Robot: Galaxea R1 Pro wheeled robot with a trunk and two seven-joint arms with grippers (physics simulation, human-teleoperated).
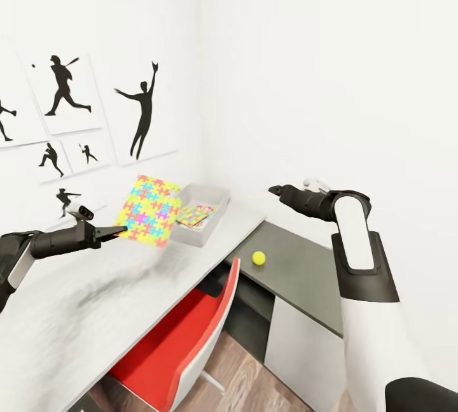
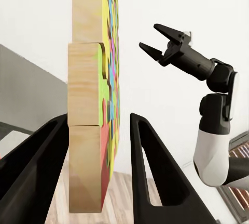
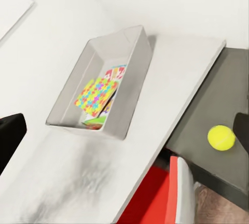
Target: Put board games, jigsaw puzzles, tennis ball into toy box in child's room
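A jigsaw puzzle (image 1: pixel 148 210) is pinched at its edge by the left end effector (image 1: pixel 117 231) and held up on a tilt above the pale surface (image 1: pixel 83 310), just beside the toy box (image 1: pixel 213 226). Inside the toy box, a second jigsaw puzzle (image 3: pixel 95 95) is seen lying over printed game boxes (image 3: pixel 117 73). The right end effector (image 2: pixel 150 38) is held spread and empty in the air beyond the toy box, while the tennis ball (image 1: pixel 258 258) is left on the dark lower section, near the toy box.

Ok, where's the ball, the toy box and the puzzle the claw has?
ball (image 1: pixel 258 258): head view, its middle.
toy box (image 3: pixel 132 84): right wrist view, side wall.
puzzle (image 1: pixel 150 209): head view, coloured face.
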